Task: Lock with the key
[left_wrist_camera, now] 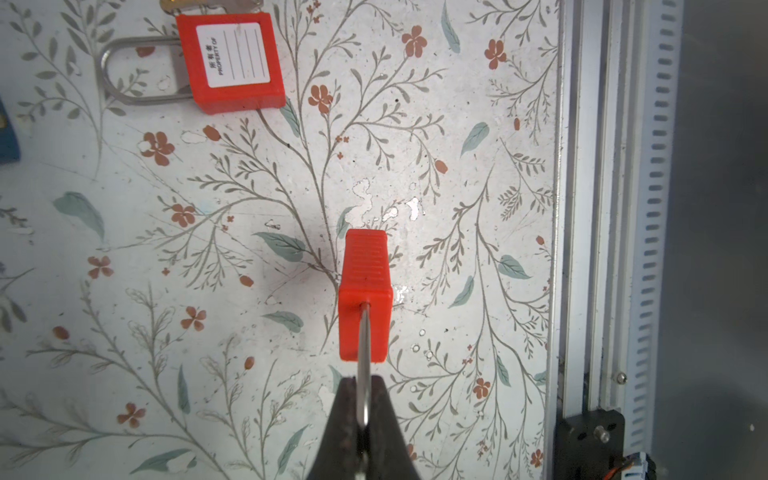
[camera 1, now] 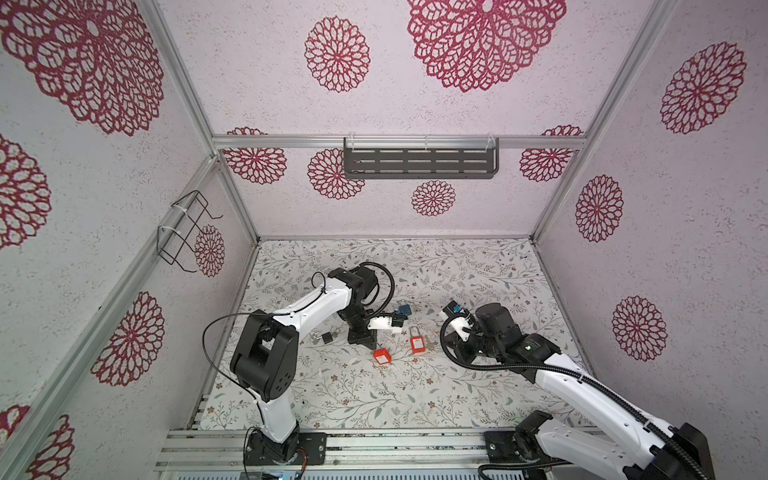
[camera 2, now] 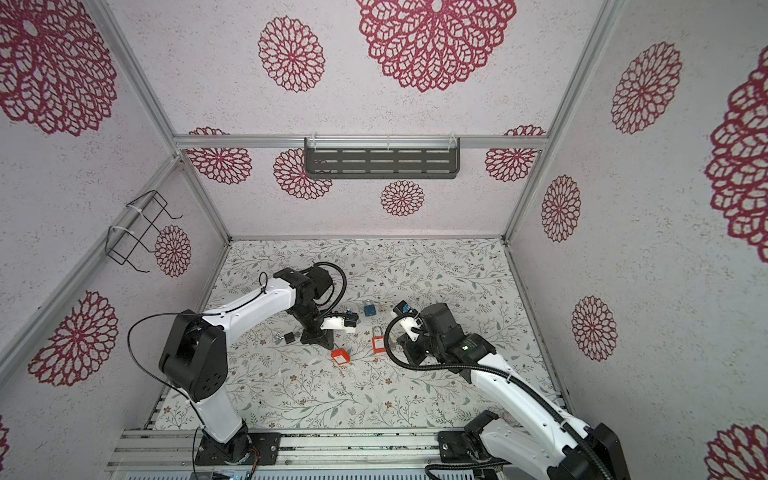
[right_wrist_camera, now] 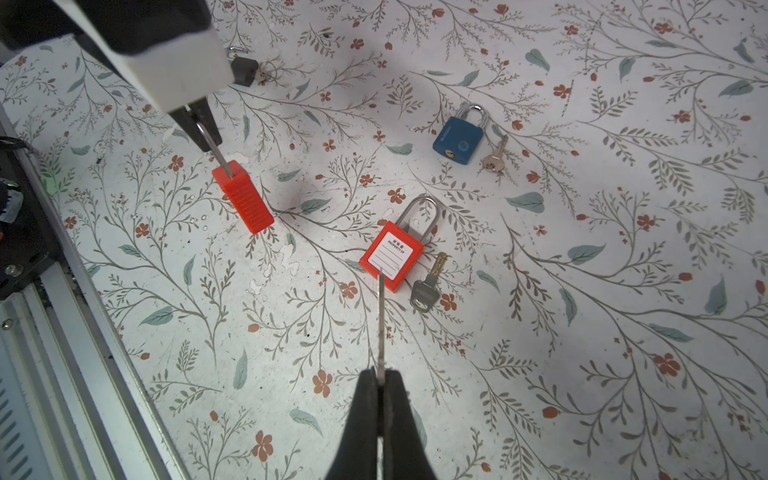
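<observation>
My left gripper (left_wrist_camera: pixel 365 386) is shut on the steel shackle (left_wrist_camera: pixel 365 353) of a red padlock (left_wrist_camera: pixel 365 299). The padlock hangs tilted from it, low over the table, and shows in both top views (camera 1: pixel 382 356) (camera 2: pixel 340 356). In the right wrist view the same padlock (right_wrist_camera: pixel 243 197) and the left gripper (right_wrist_camera: pixel 201 129) are at the upper left. My right gripper (right_wrist_camera: pixel 380 374) is shut on a thin metal key (right_wrist_camera: pixel 380 324), seen edge-on and sticking out past the fingertips. The key is well apart from the held padlock.
A second red padlock (right_wrist_camera: pixel 391 254) lies flat on the flowered table (right_wrist_camera: pixel 582 332) with a silver key (right_wrist_camera: pixel 426 286) beside it. A blue padlock (right_wrist_camera: pixel 459 139) with its key (right_wrist_camera: pixel 494 160) lies farther back. A small black padlock (right_wrist_camera: pixel 244 70) lies to the left of the left gripper. A metal rail (left_wrist_camera: pixel 602 208) edges the table.
</observation>
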Robot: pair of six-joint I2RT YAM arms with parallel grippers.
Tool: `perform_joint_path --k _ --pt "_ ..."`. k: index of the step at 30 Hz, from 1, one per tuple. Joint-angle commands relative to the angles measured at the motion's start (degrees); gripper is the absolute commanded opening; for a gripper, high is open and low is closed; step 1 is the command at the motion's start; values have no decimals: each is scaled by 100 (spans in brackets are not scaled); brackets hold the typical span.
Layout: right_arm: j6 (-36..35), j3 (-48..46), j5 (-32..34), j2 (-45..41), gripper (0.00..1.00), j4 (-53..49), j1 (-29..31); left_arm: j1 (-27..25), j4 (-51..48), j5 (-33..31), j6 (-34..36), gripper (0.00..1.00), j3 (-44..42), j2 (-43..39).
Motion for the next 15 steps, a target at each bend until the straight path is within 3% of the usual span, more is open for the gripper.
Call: perform_joint_path --k 1,15 --pt "148 -4 26 -151 0 222 33 -143 -65 -406 -157 0 237 304" --pt "113 25 -85 219 0 367 33 -331 -48 -764 -312 0 723 1003"
